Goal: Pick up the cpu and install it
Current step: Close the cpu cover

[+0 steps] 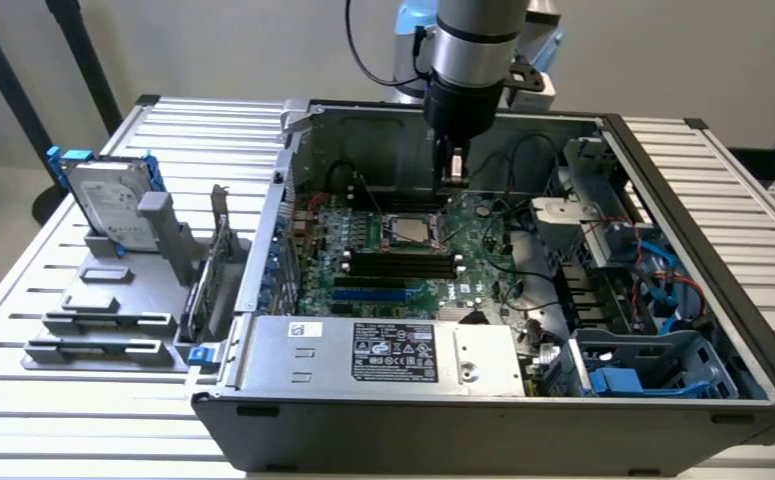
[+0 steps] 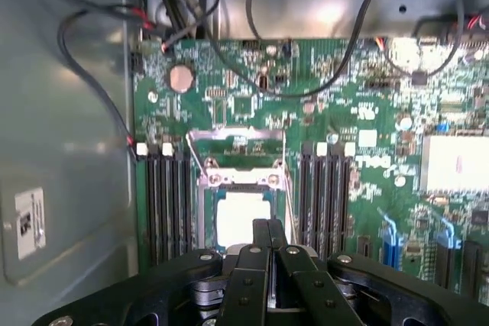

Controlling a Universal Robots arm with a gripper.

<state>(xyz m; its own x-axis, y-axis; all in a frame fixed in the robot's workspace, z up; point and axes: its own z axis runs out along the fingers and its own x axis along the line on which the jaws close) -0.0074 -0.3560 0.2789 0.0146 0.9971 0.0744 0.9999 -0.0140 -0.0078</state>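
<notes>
"What stands at the exterior view's left?"

"A hard drive (image 1: 110, 205) with blue brackets, upright in a gray holder on the counter (image 1: 40, 290). It is well apart from the work."

"And inside the open computer case (image 1: 494, 425)?"

"On the green board are long black memory sticks (image 1: 401, 265). Just beside them is the cpu (image 1: 411, 231), a small silver square. It lies in its socket, and the socket's metal frame (image 2: 235, 137) is tipped up, open."

"Where is the tool (image 1: 453, 170)?"

"It hangs over the board, just past the cpu. Its fingers are pressed together, and I see nothing between them."

"How do you do this bit well?"

"I think the chip must lie flat, with its corners lined up. Go straight and gentle, never sideways, or tiny pins could bend."

"And further right?"

"A blue plastic part (image 1: 623, 381). Best to keep clear of it."
</notes>
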